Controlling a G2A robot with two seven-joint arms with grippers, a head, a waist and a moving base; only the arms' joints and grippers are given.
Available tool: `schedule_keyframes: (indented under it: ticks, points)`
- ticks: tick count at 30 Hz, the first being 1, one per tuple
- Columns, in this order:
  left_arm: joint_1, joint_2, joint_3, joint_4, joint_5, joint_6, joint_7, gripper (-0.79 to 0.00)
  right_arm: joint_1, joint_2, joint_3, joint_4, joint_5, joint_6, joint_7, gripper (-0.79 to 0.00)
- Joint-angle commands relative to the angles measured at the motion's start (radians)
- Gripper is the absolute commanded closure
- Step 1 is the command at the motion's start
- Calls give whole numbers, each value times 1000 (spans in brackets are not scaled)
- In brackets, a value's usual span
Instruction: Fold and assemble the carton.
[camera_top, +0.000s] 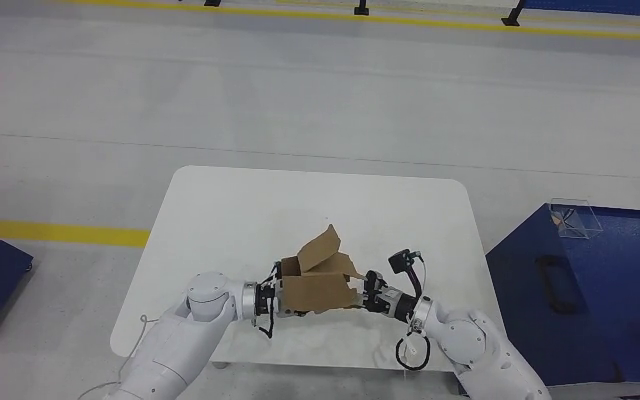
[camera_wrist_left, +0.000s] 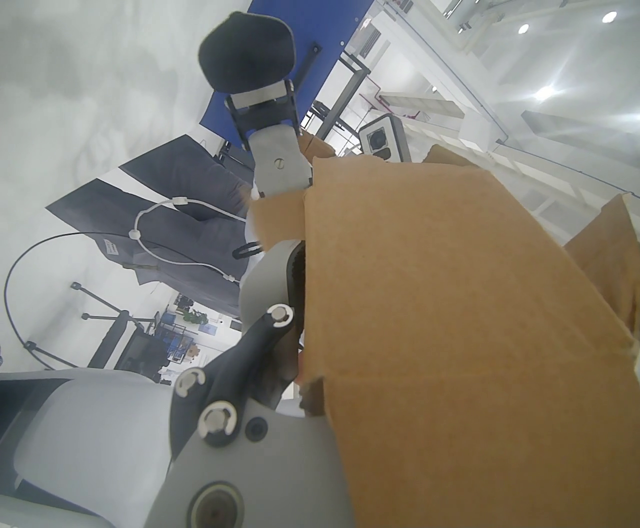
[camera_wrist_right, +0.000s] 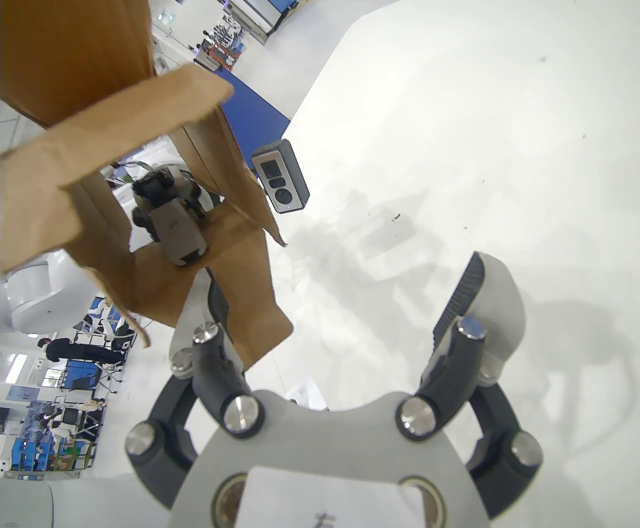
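A brown carton (camera_top: 318, 280) stands partly set up near the front of the white table, one flap raised at the back. My left gripper (camera_top: 274, 297) holds the carton's left wall. In the left wrist view its outer finger (camera_wrist_left: 267, 285) presses on that wall of the carton (camera_wrist_left: 450, 325), and its inner finger (camera_wrist_right: 172, 227) shows inside the carton (camera_wrist_right: 100, 125) in the right wrist view. My right gripper (camera_top: 368, 293) is at the carton's right side. It (camera_wrist_right: 345, 300) stands open, with a lower flap (camera_wrist_right: 252, 295) lying against one finger (camera_wrist_right: 212, 305).
The white table (camera_top: 240, 215) has bare room behind and on both sides of the carton, and its front edge is close under the arms. A blue cabinet (camera_top: 560, 290) with a clear plastic box (camera_top: 575, 215) on top stands off the table's right side.
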Motion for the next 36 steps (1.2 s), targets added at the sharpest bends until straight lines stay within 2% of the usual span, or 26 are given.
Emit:
schedule_keyframes:
  ticks: [1,9,19,26,36]
  points:
    - [-1,0,-3,3,-4,1,12,0,-12,5,26,-14,6,-6,7,-785]
    - [-15,-6,2,36,-37,37,40,0,-78,19,95,-90,31,-26,21,-785]
    - [-27,-13,20,55,-43,28,47,0,-95,15,60,-147,-9,-11,14,-785]
    - [-15,-10,21,35,-11,-33,24,0,-85,12,52,-137,-17,-7,3,-785]
    - [22,5,-3,-15,19,-121,-37,0,-85,18,102,-121,-30,35,4,-785]
